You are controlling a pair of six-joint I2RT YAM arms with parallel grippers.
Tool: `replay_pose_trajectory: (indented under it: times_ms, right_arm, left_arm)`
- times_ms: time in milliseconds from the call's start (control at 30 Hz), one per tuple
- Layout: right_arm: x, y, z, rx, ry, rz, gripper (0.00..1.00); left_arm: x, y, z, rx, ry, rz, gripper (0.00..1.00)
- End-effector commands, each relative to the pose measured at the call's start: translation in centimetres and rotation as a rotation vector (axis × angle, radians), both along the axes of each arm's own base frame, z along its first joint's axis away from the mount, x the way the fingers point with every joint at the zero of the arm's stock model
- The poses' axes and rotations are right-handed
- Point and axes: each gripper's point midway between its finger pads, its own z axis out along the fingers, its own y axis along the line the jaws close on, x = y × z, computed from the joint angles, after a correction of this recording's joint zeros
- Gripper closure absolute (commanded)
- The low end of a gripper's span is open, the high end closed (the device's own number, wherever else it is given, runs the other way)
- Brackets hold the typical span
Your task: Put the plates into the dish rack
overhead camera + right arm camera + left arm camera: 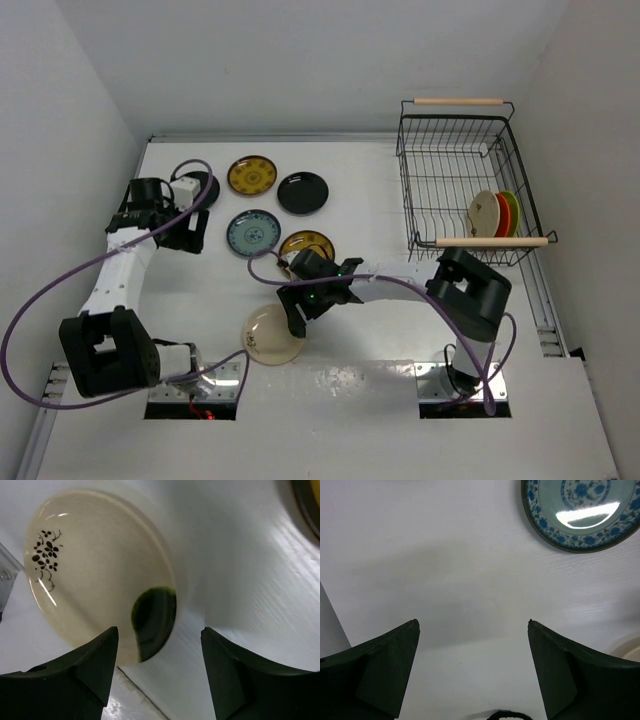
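1. Cream plate (270, 337) lies flat near the front edge of the table (365, 335); right gripper (160, 628) hovers over its rim, jaws apart, gripping nothing
2. Left gripper (473, 622) gapes wide, empty, beside the blue-grey plate (253, 233)
3. Dish rack (405, 180), far right, holds three upright plates (487, 213): cream, orange-red, lime green

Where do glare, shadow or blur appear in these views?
Left wrist: a white glare streak on the blue-patterned plate, and a soft shadow on the table. Right wrist: a dark greenish patch sits inside the cream plate, thin glare lines by its rim. Top external: even light, a shine on the table's near edge.
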Motion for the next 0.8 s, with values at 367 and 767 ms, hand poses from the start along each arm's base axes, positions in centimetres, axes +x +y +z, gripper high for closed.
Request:
replay_pose_trajectory:
  times_ms: [367, 767]
  right_arm:
    - [0.1, 1.7, 1.3, 0.176, 0.089, -0.05, 1.0]
    - [14.8, -6.5, 27.1, 0.283, -0.496, -0.298, 1.0]
  left_arm:
    - [-1.3, 0.7, 0.2, -0.003, -0.018, 0.054, 0.06]
    - [1.8, 1.7, 1.6, -0.006, -0.05, 0.054, 0.06]
